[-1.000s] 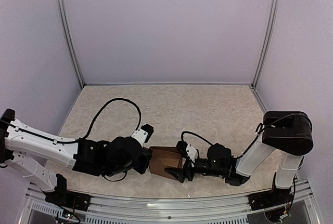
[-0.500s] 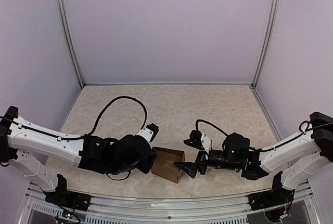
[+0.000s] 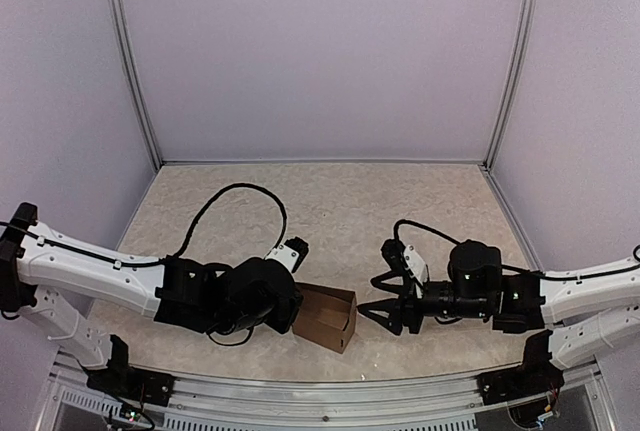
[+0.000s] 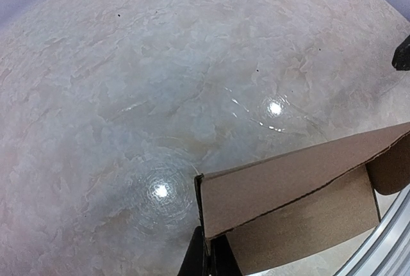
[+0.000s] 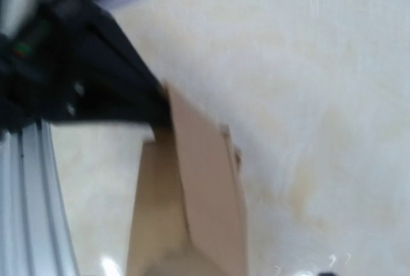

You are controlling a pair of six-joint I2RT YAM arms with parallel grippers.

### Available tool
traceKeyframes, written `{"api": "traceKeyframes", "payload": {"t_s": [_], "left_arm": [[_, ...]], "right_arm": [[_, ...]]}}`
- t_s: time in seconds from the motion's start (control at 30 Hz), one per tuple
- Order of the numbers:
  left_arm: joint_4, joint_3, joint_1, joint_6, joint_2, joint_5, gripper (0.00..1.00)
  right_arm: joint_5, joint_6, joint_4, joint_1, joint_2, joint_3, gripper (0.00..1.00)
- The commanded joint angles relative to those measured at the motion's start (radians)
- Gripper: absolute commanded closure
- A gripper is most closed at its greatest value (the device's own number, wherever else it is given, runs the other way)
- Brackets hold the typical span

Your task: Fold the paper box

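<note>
Blurred in the right wrist view, paper box (image 5: pixel 205 186) cropped at the bottom edge. Also cropped right and below in the left wrist view; left gripper (image 4: pixel 206 253) mostly out of frame.

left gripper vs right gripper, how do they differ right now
Grip: the left gripper is shut, pinching a wall of the paper box. The right gripper has its jaws spread and holds nothing.
Contact: the left gripper touches the box at its left side. The right gripper stands off the box's right side, with bare table between them.
Shared: both are black, sit low over the table and point toward the box.
</note>
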Motion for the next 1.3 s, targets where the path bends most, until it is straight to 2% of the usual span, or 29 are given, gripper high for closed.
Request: {"api": "traceKeyframes", "payload": {"t_s": [0.0,0.1,0.17,0.23,0.3,0.73,1.27], "left_arm": [[-0.146,-0.022,-0.011,0.000,0.044,0.071,1.00],[-0.146,-0.020,-0.011,0.001,0.047,0.071,1.00],[-0.146,-0.019,-0.011,0.001,0.048,0.072,1.00],[-0.145,-0.019,-0.011,0.001,0.050,0.072,1.00],[-0.143,-0.019,-0.011,0.001,0.051,0.071,1.00],[-0.137,-0.023,-0.011,-0.002,0.048,0.075,1.00],[-0.133,-0.028,-0.013,-0.003,0.040,0.072,1.00]], "right_arm": [[0.010,0.049,-0.151,0.010,0.025,0.028,0.48],[0.008,0.065,-0.118,0.026,0.041,0.015,0.71],[0.006,0.069,-0.103,0.039,0.052,0.015,0.80],[0.008,0.073,-0.089,0.049,0.071,0.019,0.93],[0.008,0.077,-0.074,0.057,0.089,0.023,1.00],[0.017,0.069,0.001,0.081,0.191,0.081,1.00],[0.053,0.058,-0.006,0.104,0.250,0.127,1.00]]}}
